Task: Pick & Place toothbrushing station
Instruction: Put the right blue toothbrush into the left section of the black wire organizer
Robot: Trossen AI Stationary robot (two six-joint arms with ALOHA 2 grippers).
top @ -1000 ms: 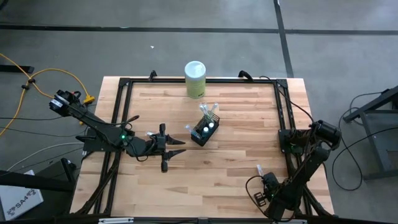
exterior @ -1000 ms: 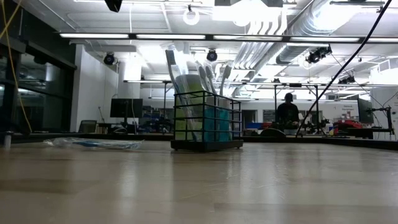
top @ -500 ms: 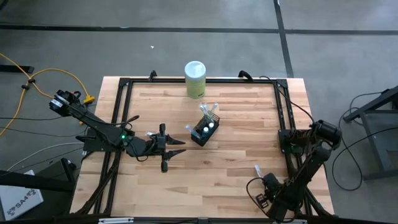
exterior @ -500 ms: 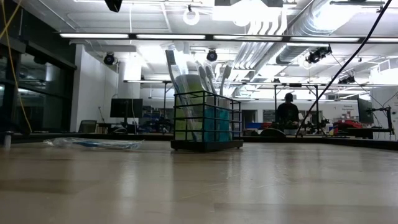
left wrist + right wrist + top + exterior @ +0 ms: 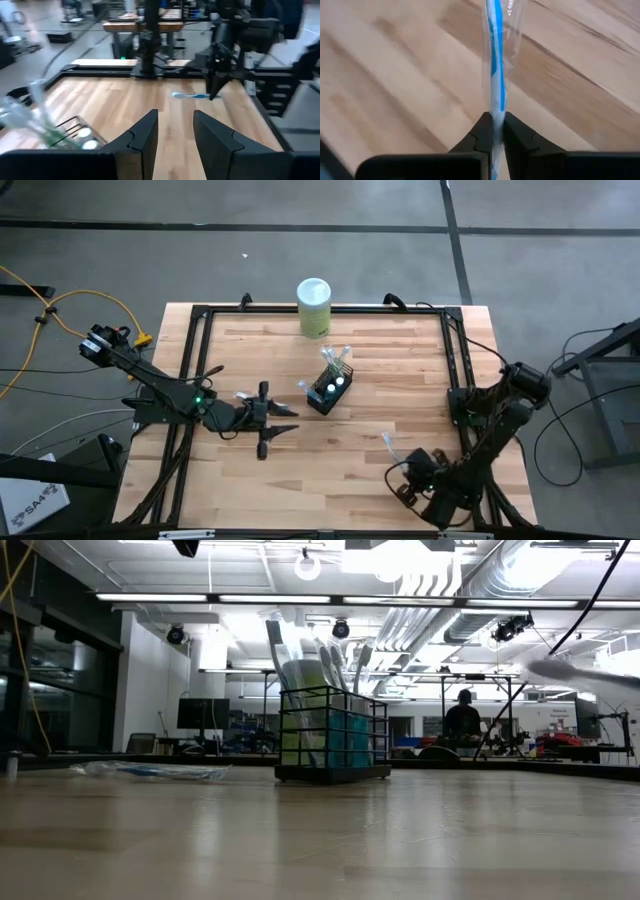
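Observation:
The toothbrushing station, a black wire-mesh holder point(image 5: 328, 392) point(image 5: 331, 736) point(image 5: 75, 134), stands on its base mid-table with toothbrushes and white-capped teal tubes upright in it. My left gripper point(image 5: 285, 420) point(image 5: 175, 134) hovers open just left of the holder, its fingers level, with nothing between them. My right gripper point(image 5: 408, 472) point(image 5: 494, 131) is near the table's front right, shut on a wrapped blue-and-white toothbrush point(image 5: 389, 444) point(image 5: 495, 60) point(image 5: 187, 95). My right gripper pinches the wrapped toothbrush between its two fingertips near one end point(image 5: 493, 116). The fingers slant down from the table's near right. The rest of the brush sticks out ahead of them, toward the far left. It is lifted clear of the table.
A pale green canister point(image 5: 314, 307) with a white lid stands at the far edge behind the holder. Another wrapped toothbrush point(image 5: 150, 771) lies flat on the table left of the holder. Black frame rails point(image 5: 455, 360) run along the table's sides. Bare wood lies between the holder and my right gripper.
My right gripper has moved toward the table's left and risen, turning at the wrist, with the toothbrush still in its fingers. The brush now swings up into the low view at the right, blurred. My left gripper stays where it was.

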